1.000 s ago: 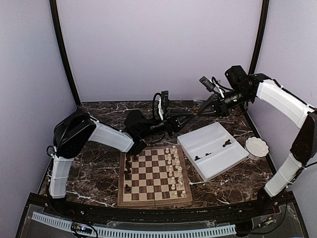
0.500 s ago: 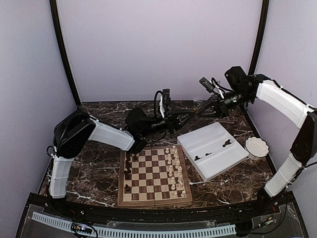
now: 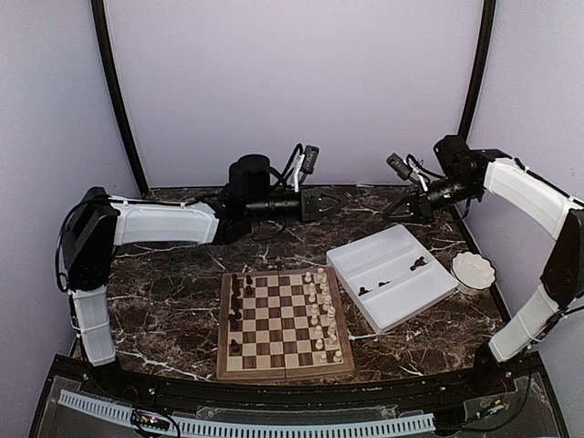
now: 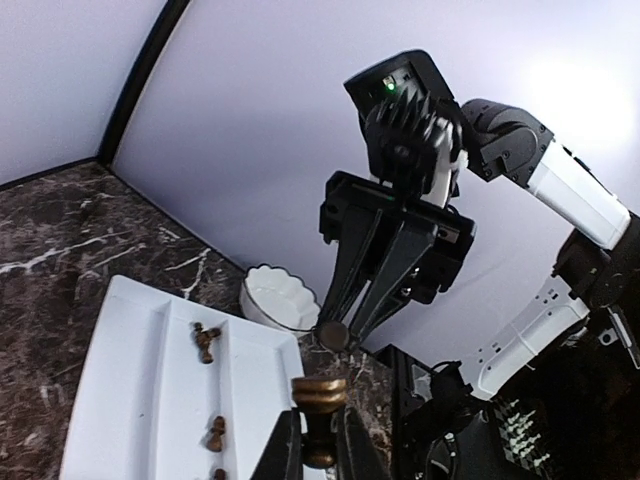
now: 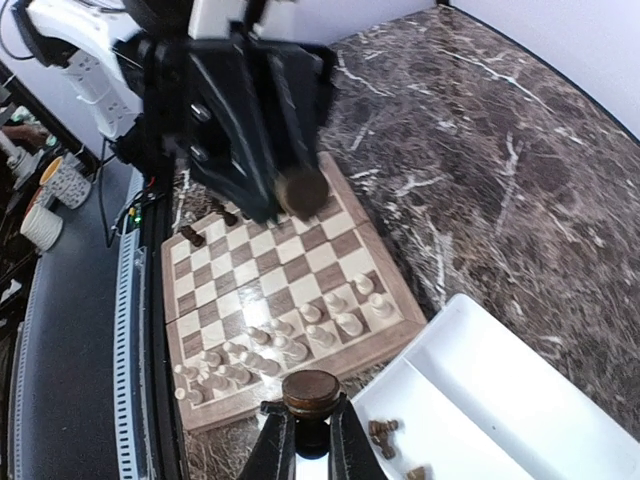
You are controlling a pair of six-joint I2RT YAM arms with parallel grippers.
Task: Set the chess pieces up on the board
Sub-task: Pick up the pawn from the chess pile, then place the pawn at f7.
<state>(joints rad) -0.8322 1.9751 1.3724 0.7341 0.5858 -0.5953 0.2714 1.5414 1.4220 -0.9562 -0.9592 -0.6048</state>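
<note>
My left gripper (image 3: 338, 203) reaches across the back of the table and is shut on a dark chess piece (image 4: 320, 392), whose round foot points forward. Facing it with a gap between, my right gripper (image 3: 392, 211) is shut on another dark piece (image 5: 312, 390). The board (image 3: 278, 324) lies at the front centre, below both grippers. A few dark pieces (image 3: 236, 315) stand along its left edge. More dark pieces (image 3: 420, 265) lie in the white tray (image 3: 401, 297).
Cream-white pieces (image 3: 321, 315) fill the board's right side. A small white fluted bowl (image 3: 473, 271) sits right of the tray. The marble table is walled in by purple panels on three sides.
The two grippers, which met tip to tip above the tray's back corner, have drawn apart. The left arm has risen and stretched out level; the right gripper has pulled back to the right.
</note>
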